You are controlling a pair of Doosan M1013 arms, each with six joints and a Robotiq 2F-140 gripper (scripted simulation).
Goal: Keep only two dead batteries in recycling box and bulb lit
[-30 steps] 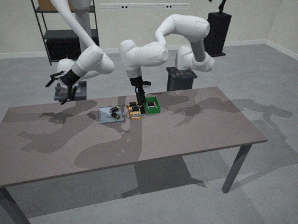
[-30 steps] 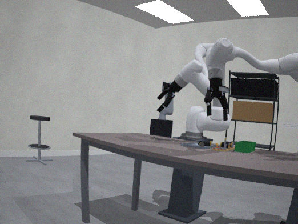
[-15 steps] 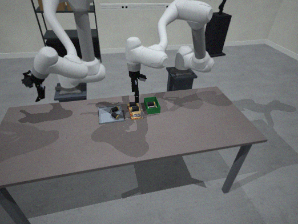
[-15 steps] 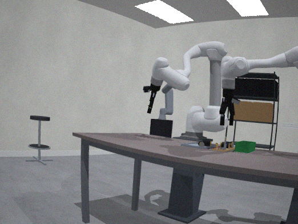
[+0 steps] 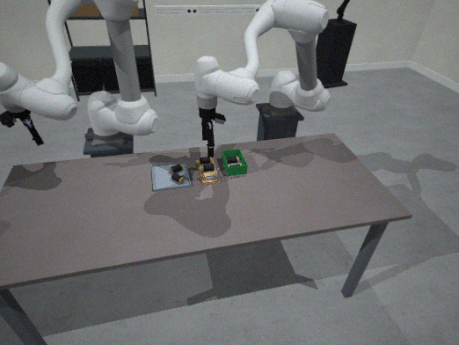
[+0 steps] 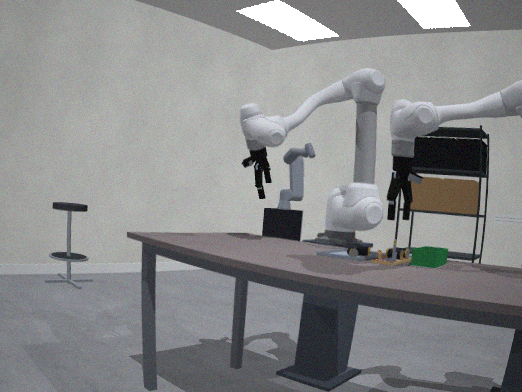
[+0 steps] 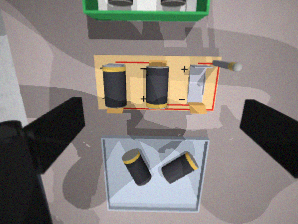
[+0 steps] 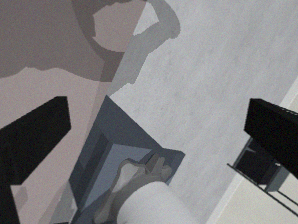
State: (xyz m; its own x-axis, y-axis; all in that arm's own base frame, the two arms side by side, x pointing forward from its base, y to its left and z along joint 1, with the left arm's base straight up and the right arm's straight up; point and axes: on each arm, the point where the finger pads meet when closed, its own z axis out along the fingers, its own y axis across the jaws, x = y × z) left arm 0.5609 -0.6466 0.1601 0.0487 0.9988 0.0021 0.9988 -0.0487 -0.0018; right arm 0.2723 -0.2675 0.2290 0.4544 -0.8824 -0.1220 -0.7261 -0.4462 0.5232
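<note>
Off at the left end of the table (image 5: 110, 220) (image 6: 300, 267), the right gripper (image 5: 40, 143) (image 6: 265, 189) (image 8: 158, 113) hung high with its jaws fully spread and nothing between them. Next came the tray (image 5: 153, 178) (image 6: 327, 254) (image 7: 155, 210), where two batteries were lying loose: the far battery (image 5: 178, 168) (image 7: 136, 167) and the near battery (image 5: 178, 178) (image 7: 179, 168).

Beside it stood the holder (image 5: 211, 179) (image 6: 385, 261) (image 7: 134, 80), with two of its three slots filled. Its middle battery (image 5: 208, 167) (image 7: 157, 86) and end battery (image 5: 205, 160) (image 7: 114, 87) faced opposite ways and looked seated. The third slot was empty, and the bulb (image 7: 238, 67) on its stalk seemed unlit. Above the holder was the left gripper (image 5: 211, 154) (image 6: 399, 218) (image 7: 162, 112), also wide open and holding nothing.

Farthest right, the green box (image 5: 237, 171) (image 6: 429, 257) (image 7: 145, 16) sat upright and level, with two batteries inside, which matched the required pair by count. The sorting half therefore looked done, and the lighting half perhaps two-thirds done. What remained was one battery from the tray, its minus end pressed down against the spring at the tray-side minus mark, then a check that the bulb lit.

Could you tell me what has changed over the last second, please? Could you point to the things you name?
The right gripper (image 5: 37, 142) (image 6: 265, 190) (image 8: 158, 113) has swung away toward the left of the top view. The left gripper (image 5: 211, 154) (image 6: 400, 218) (image 7: 162, 112) has gone from slanted to hanging nearly straight down. The green box (image 5: 239, 171) (image 6: 429, 257) (image 7: 145, 16), holder (image 5: 210, 181) (image 6: 385, 261) (image 7: 132, 75) and tray (image 5: 163, 181) (image 6: 332, 254) (image 7: 115, 195) look unmoved.
</note>
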